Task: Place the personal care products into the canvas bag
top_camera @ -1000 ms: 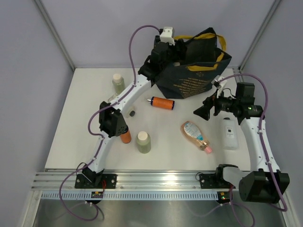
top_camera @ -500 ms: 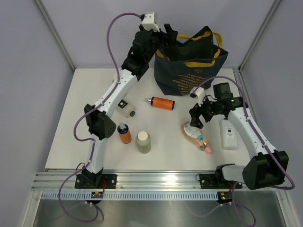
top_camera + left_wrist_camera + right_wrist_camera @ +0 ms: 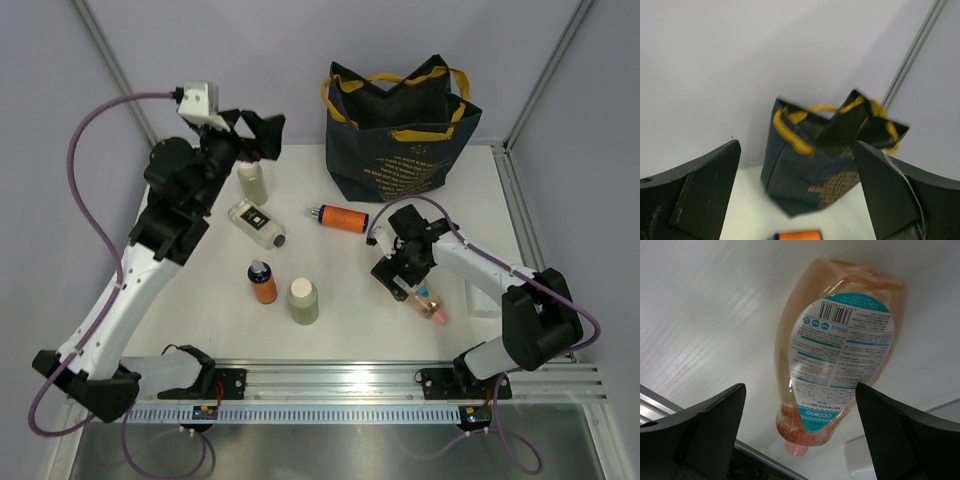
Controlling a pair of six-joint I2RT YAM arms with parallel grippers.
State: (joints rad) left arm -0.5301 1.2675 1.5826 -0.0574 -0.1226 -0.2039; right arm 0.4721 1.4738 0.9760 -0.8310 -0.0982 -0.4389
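- While the canvas bag (image 3: 400, 170) stands upright at the far side of the table, its mouth gapes between the mustard-yellow handles. The inside is dark, so we cannot tell what lies in it.
- We see the left gripper (image 3: 262, 135) raised in the air to the left of the bag. Its fingers are spread wide and grasp nothing, and its wrist camera looks between them at the bag.
- We find the right gripper (image 3: 398, 277) low over the table in front of the bag. Its fingers are parted on either side of the peach teardrop bottle (image 3: 835, 350). That bottle lies flat, label up and cap pointing away from the bag. We see a gap between it and only one finger.
- Just in front of the bag, one orange bottle (image 3: 340, 217) lies on its side.
- Left of the bag and under the left gripper, a pale green bottle (image 3: 252, 181) stands upright. Just nearer to us, the clear flat black-labelled bottle (image 3: 257, 222) lies flat.
- Farther out in front of the bag, the second orange bottle (image 3: 262, 283) and the second pale green bottle (image 3: 303, 300) stand side by side.
- We make out the white rectangular bottle (image 3: 481, 300) in front of the bag's right side, partly hidden by the right arm.
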